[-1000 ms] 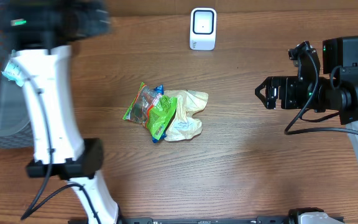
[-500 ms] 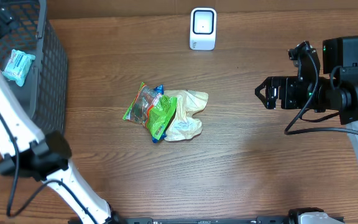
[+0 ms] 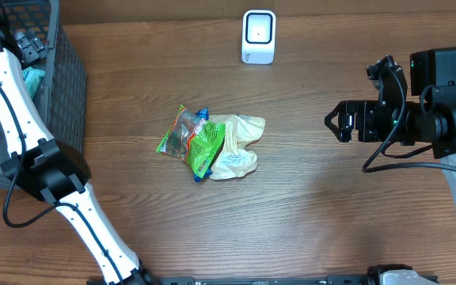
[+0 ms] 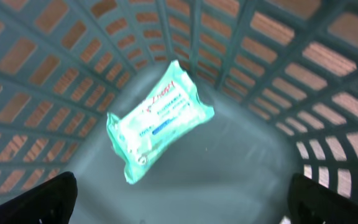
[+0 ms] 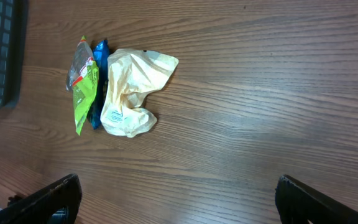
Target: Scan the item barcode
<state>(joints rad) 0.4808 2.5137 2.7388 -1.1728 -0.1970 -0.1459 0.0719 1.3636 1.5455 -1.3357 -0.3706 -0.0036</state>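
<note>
Three soft packets, as best I can count, lie heaped at the middle of the brown wood-grain table [image 3: 307, 222]. They are a glossy green crinkled plastic bag [image 3: 206, 144], a blue-edged wrapper [image 3: 203, 113] pressed against it, and a pale yellow crumpled plastic bag [image 3: 240, 142] touching them on their three o'clock side. The small white box-shaped scanner [image 3: 259, 36] stands at twelve o'clock from the heap, well apart.

At ten o'clock, the dark grey plastic lattice basket [image 3: 70, 79] holds a mint-green flat sealed pouch [image 4: 157, 118]. It lies loose beneath the left gripper [image 4: 179, 208], whose jaws are wide apart with nothing between them. The right gripper [image 3: 337, 123] hovers at three o'clock from the heap, jaws likewise spread and empty.

The heaped packets look light, limp and slick, so they will likely fold or slide under a flat pinch. The yellow bag's raised crumple on its three o'clock side seems the best hold. That grip should leave clear the dark print on its lower lobe, which is too small to confirm as a barcode.
</note>
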